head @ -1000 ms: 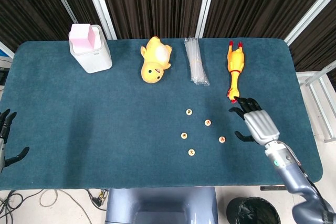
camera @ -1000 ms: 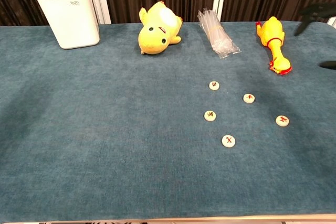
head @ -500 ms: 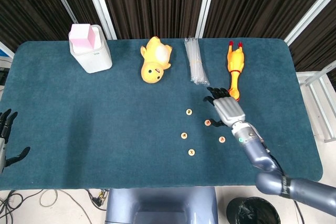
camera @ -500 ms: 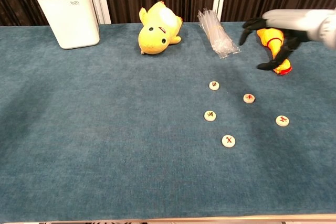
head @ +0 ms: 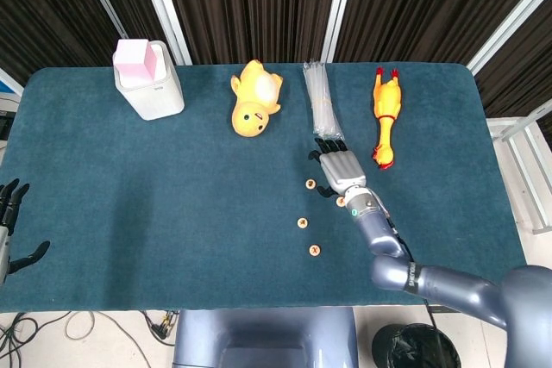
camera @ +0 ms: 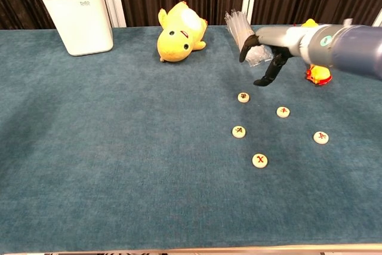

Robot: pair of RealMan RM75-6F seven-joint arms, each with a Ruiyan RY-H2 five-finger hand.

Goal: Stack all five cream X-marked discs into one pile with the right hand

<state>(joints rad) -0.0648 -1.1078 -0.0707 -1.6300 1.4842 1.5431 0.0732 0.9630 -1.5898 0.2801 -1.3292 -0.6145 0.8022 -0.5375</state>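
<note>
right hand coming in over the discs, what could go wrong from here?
1. The right hand is open above the far disc, with the straw bundle close behind; lowering could clip it.
2. All five discs lie flat and apart; fingertips may slide one rather than lift it.
3. In the head view the arm hides some discs.

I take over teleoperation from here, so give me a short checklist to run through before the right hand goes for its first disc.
1. All five discs in sight on the table: ok, chest view shows them at.
2. Discs lying flat and apart, none stacked: ok.
3. Right hand holding nothing, fingers apart: ok.
4. Right hand above the far disc, not touching it: ok.
5. Straw bundle clear of the hand: cannot tell, they overlap in view.
6. Left hand away from the discs: ok.
</note>
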